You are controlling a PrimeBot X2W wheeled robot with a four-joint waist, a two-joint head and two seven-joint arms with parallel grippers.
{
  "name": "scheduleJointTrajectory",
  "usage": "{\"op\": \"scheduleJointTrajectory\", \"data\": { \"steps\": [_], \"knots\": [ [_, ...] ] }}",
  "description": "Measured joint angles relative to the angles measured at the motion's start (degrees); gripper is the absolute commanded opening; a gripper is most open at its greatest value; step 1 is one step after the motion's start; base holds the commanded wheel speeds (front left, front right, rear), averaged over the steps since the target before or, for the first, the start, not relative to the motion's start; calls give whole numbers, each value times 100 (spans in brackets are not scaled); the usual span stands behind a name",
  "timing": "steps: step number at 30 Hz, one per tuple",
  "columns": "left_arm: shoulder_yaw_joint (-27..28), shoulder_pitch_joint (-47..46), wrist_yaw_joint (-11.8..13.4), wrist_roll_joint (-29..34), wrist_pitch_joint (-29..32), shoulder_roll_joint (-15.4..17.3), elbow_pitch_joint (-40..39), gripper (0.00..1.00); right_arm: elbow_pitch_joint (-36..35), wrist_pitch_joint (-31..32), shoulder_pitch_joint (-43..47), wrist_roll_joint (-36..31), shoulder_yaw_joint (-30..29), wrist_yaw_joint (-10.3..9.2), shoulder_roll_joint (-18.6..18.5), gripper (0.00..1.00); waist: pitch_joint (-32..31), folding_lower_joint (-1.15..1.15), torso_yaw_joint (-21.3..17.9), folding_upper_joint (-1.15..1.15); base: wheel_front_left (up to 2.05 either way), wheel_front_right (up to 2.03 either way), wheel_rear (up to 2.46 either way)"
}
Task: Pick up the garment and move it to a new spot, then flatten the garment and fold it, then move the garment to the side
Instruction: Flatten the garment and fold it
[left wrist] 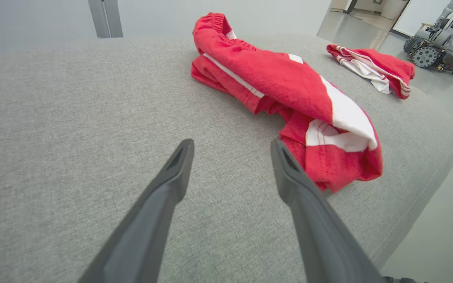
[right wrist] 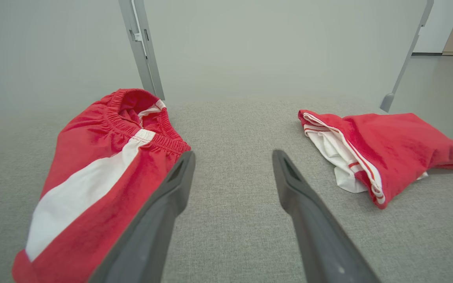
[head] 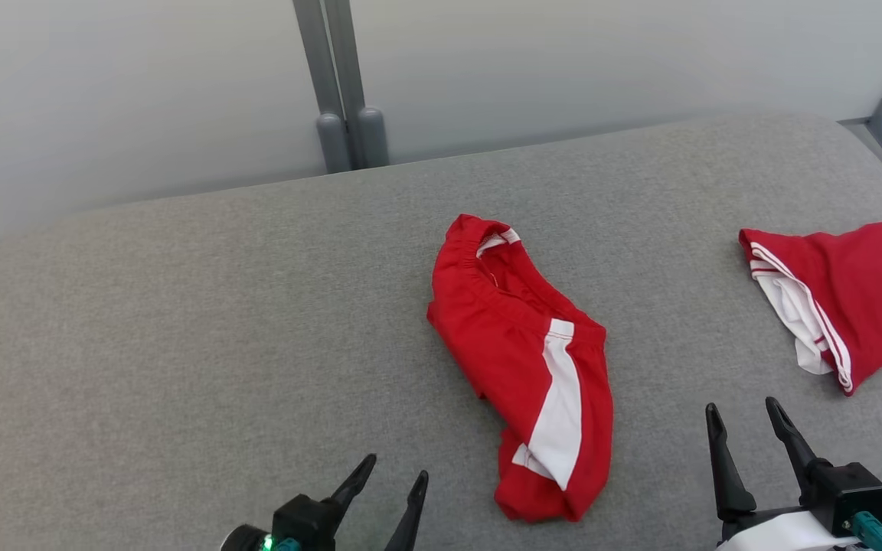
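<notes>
One grey fabric surface (head: 181, 321) holds the garment (head: 517, 352).

A: Light?
B: Bright, flat, diffuse, from overhead. Only thin soft shadows under the red garment (head: 521, 344) on the table (head: 181, 344).
A: Sharpness?
B: Head view crisp. Wrist views wide-angle: table edge bows, far end hazes into the wall (right wrist: 250, 47). Near the lens the left claw (left wrist: 231, 146) looks soft.
</notes>
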Motion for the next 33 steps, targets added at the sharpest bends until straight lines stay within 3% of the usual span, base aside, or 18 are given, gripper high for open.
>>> {"op": "scheduleJointTrajectory", "data": {
  "steps": [7,16,25,31,32,33],
  "knots": [
    [-242,-1190,-345,408,216,-303,-43,100,3,-1,-182,-100,290,1,-1,100,-50,0,107,0,0,0,0],
    [-909,-3344,-862,750,1400,-985,844,100,16,-1,-553,157,667,1,-1,100,229,0,-278,0,0,0,0],
    [-1839,-4722,-998,527,2797,-1056,2512,100,96,0,-903,610,994,0,-4,100,902,0,-963,0,0,0,0],
    [-2784,-5080,-1000,-203,3690,-833,2761,100,127,-1,-922,671,998,0,-5,100,1251,0,-1407,0,0,0,0],
    [-2877,-5135,-1000,-310,3869,-778,2750,87,131,0,-922,672,990,0,-4,100,1301,0,-1469,0,0,0,0],
    [-2932,-5165,-1000,-372,3985,-735,2726,40,134,-1,-922,677,973,0,-4,100,1335,0,-1510,0,0,0,0]
  ]
}}
